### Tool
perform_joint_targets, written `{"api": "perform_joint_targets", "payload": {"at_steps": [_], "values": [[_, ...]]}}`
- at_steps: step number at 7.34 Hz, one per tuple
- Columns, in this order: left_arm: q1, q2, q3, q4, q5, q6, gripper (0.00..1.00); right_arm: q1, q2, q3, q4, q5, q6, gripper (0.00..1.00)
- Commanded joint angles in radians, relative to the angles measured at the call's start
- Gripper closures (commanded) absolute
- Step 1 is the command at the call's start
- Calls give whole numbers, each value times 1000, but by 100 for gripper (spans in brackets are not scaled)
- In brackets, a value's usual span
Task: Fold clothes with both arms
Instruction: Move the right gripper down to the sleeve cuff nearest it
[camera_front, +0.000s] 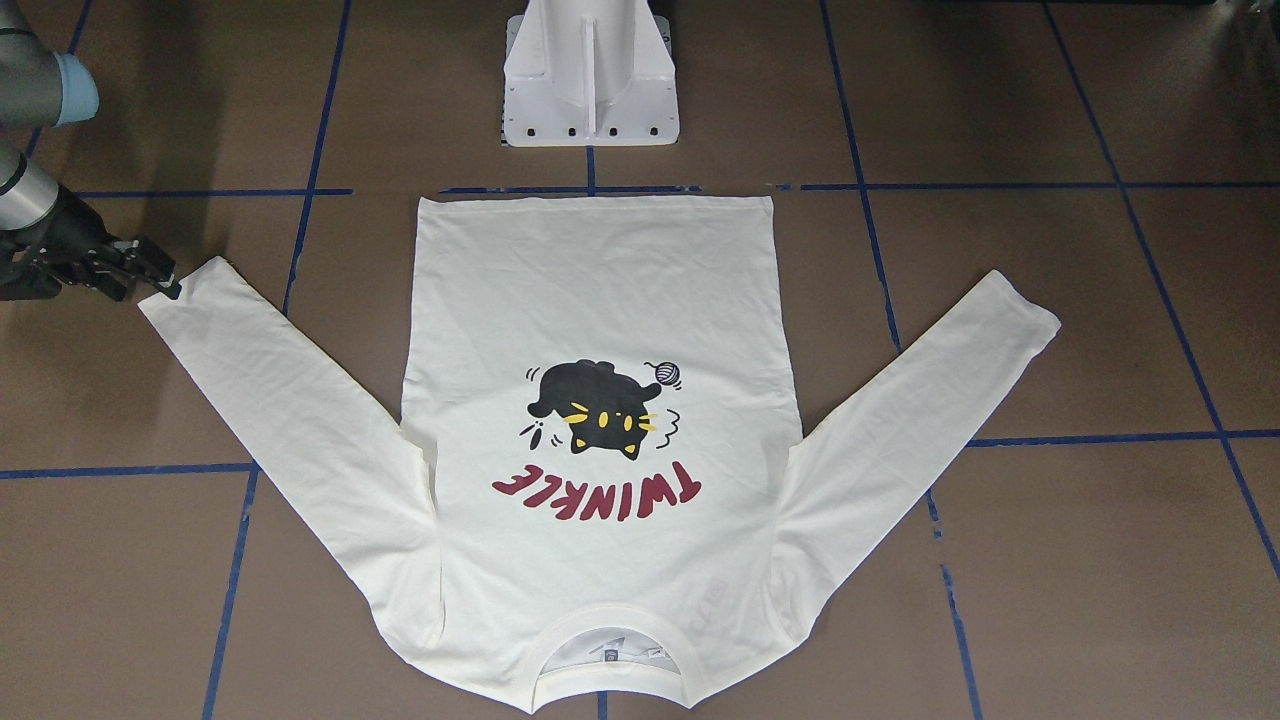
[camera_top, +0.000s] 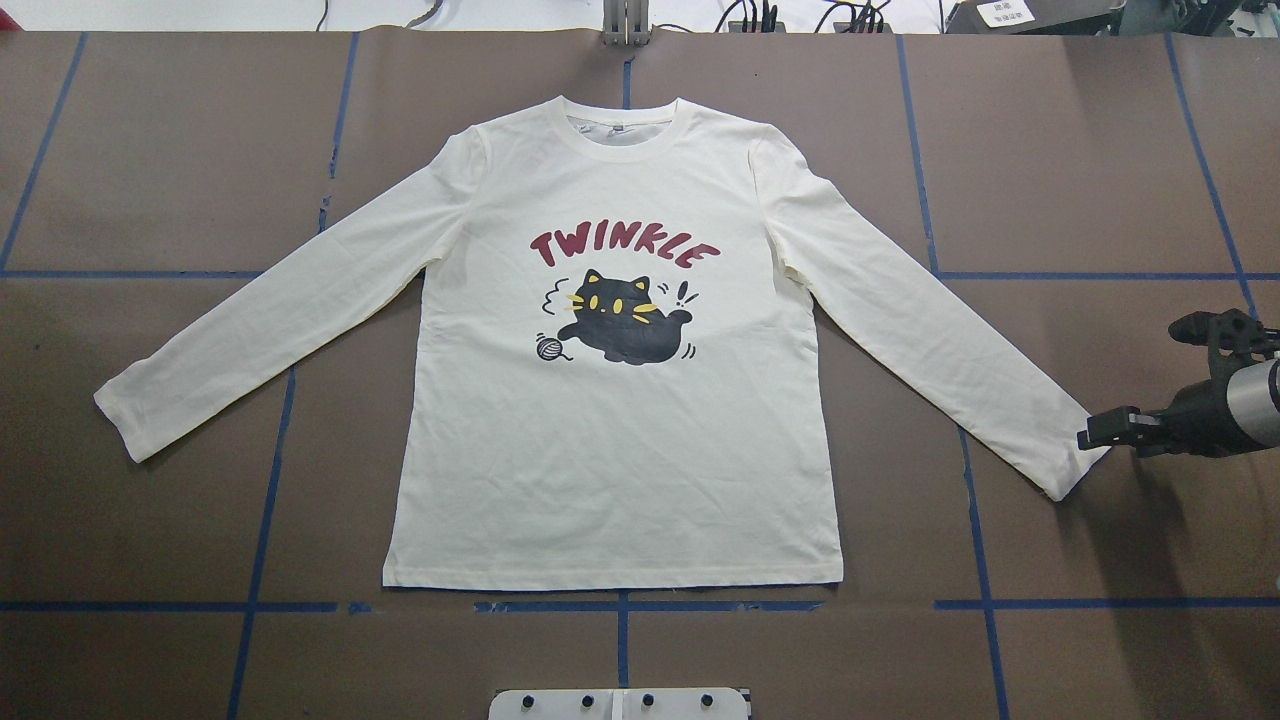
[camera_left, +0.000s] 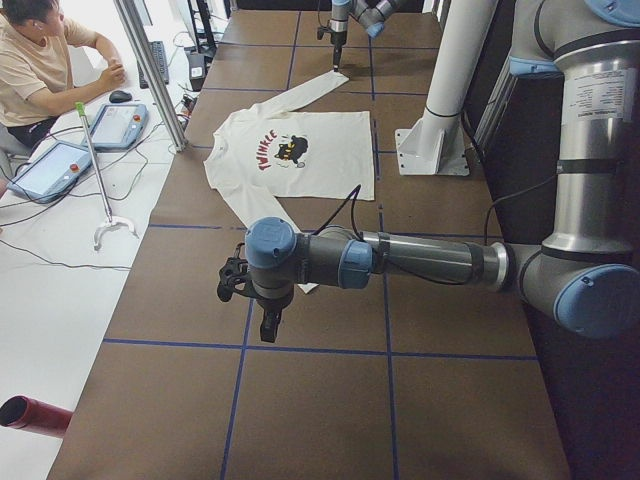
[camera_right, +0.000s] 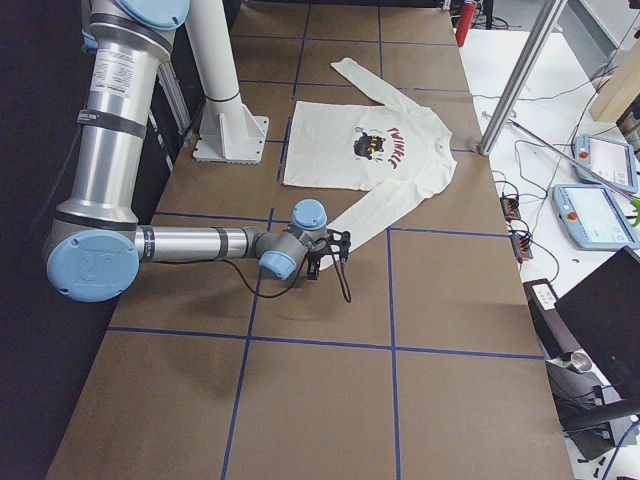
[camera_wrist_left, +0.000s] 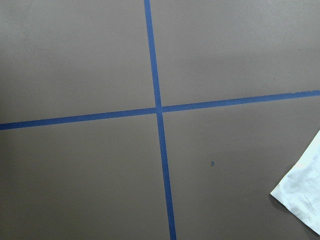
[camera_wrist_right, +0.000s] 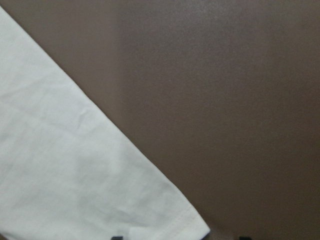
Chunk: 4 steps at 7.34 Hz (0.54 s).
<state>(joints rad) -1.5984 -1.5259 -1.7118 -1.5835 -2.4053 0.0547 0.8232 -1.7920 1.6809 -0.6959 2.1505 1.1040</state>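
Cream long-sleeved T-shirt (camera_top: 620, 450) lies flat on the brown desk (camera_top: 160, 160), print side up, w/ black cat + dark-red "TWINKLE" showing. Neck is on the far side from the robot, hem twd the white pedestal (camera_front: 590, 80). Both sleeves are spread out flat, angled back twd the hem side. Blue tape lines (camera_top: 270, 480) grid the desk, some running under the shirt.

Right gripper (camera_top: 1090, 438) is low at the end of the right-side sleeve (camera_top: 930, 330), tips right at the cuff corner. In the right wrist cam two dark tips at the bottom edge stand apart w/ the cuff corner btwn them: fingers (camera_front: 158, 268) released, gripping nothing.

Left gripper (camera_left: 267, 325) points down over bare desk near the cuff of the left-side sleeve (camera_top: 260, 340). It shows only in the side cam, so can't tell if its fingers are released or clenched. Left wrist cam shows a tape crossing + just the cuff corner at lower right.

A person (camera_left: 40, 70) sits beside the desk, two tablets (camera_left: 115, 125) in front.
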Motion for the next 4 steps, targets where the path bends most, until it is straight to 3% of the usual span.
{"api": "perform_joint_targets", "payload": {"at_steps": [1, 2, 3, 4], "values": [[0, 1, 0, 0, 0, 1, 0, -7, 5, -7, 1, -38, 8, 27], [0, 1, 0, 0, 0, 1, 0, -6, 3, -7, 1, -52, 10, 44], [0, 1, 0, 0, 1, 1, 0, -6, 3, -10, 1, -54, 10, 69], [0, 1, 0, 0, 0, 1, 0, -6, 0, -10, 1, -52, 10, 72]]}}
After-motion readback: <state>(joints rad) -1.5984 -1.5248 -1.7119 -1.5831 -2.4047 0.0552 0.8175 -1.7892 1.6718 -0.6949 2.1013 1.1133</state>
